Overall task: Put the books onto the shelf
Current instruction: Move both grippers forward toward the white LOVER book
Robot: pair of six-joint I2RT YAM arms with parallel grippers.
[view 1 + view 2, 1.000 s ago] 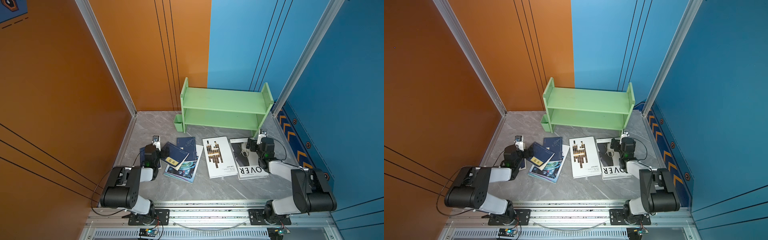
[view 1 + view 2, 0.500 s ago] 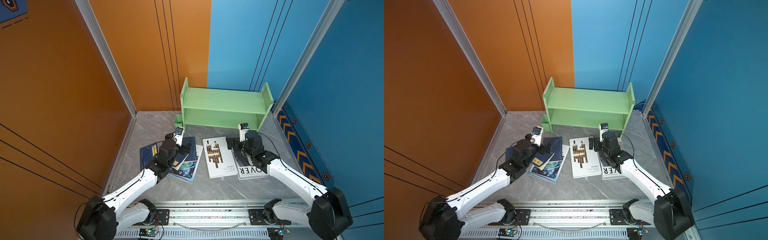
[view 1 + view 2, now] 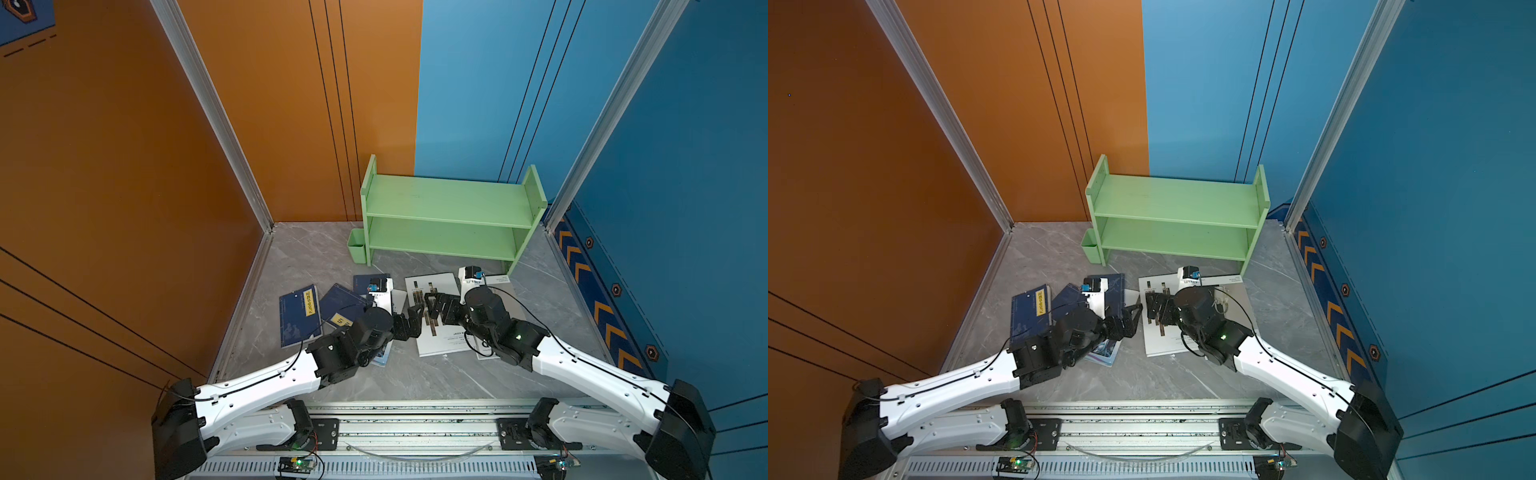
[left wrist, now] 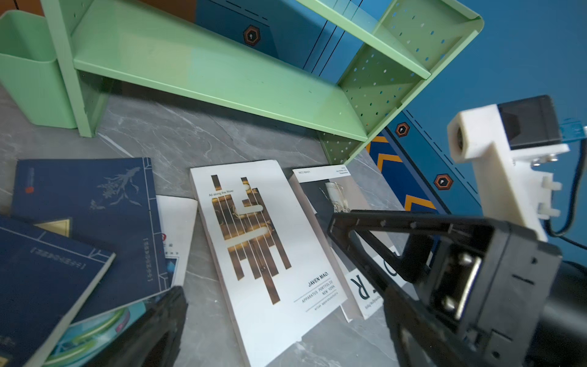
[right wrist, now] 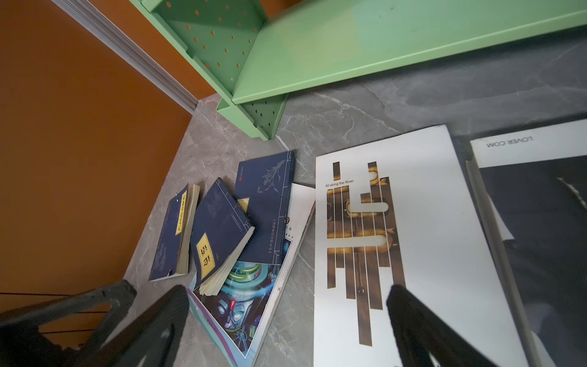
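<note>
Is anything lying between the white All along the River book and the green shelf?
Nothing visible. Only bare grey floor separates the white book from the shelf, whose tiers are both empty; the green cup sits beside its end panel.

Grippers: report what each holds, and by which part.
Nothing is held. The left gripper and the right gripper both stand open and empty over the white book.

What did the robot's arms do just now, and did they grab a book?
The left pincer and right pincer swung up and in toward each other. Now they hover open, close together, over the striped white book. Nothing was grabbed or dropped. The navy books and the green shelf stayed put.
</note>
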